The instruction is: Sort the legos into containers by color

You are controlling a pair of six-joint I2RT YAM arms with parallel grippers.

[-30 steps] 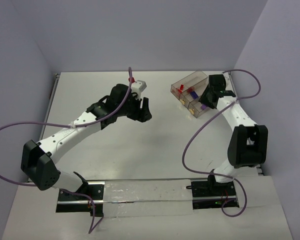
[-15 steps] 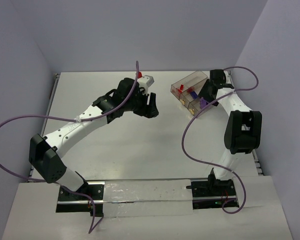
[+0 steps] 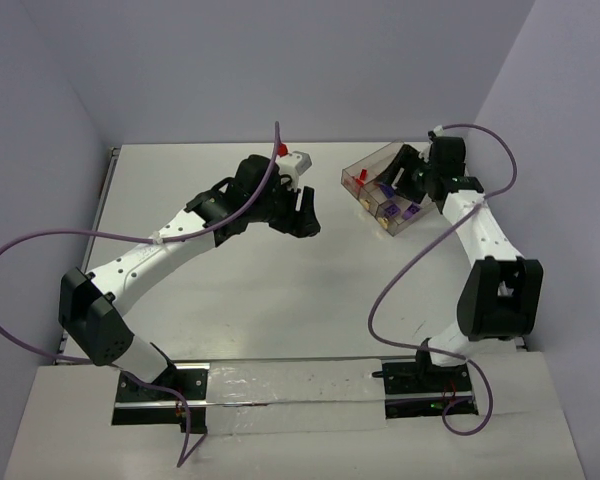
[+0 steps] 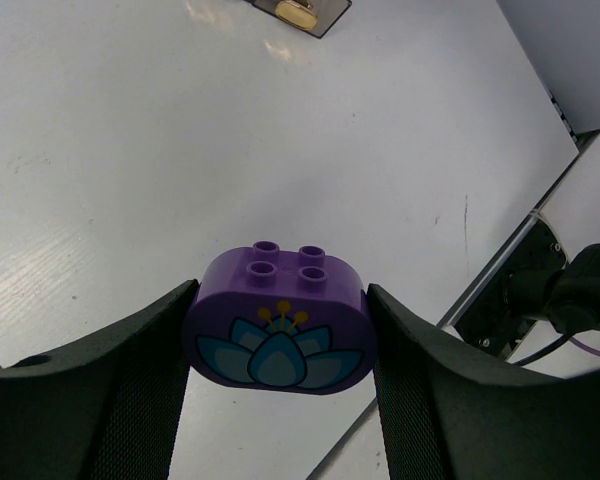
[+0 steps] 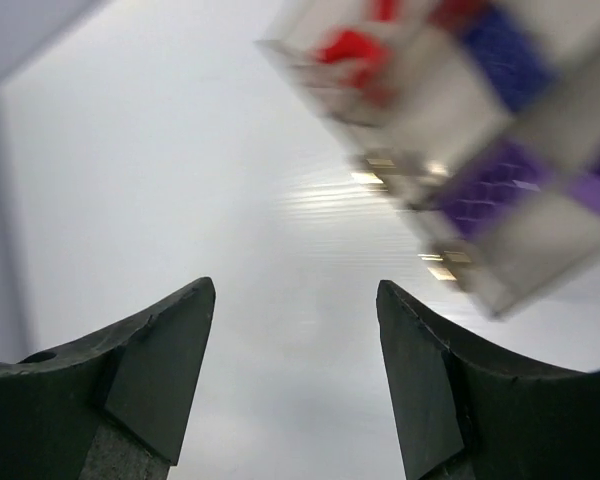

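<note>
Purple lego [image 4: 278,322] pinched between left gripper [image 4: 280,350] jaws, held well left of tray [image 3: 372,160], probably bound for purple compartment. Right gripper [image 5: 295,290] jaws spread, empty, over tray; red bricks [image 3: 360,180] inside.

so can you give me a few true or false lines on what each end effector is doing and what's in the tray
1. The left end effector grips a purple brick printed with a flower. True.
2. The right end effector is clamped on a red brick. False: its fingers stand apart with nothing between them.
3. The tray has red pieces in one compartment. True.
4. The tray sits at the near left of the table, by the left arm's base. False: it is at the far right, next to the right end effector.
5. The purple brick shows four studs on top. True.
</note>
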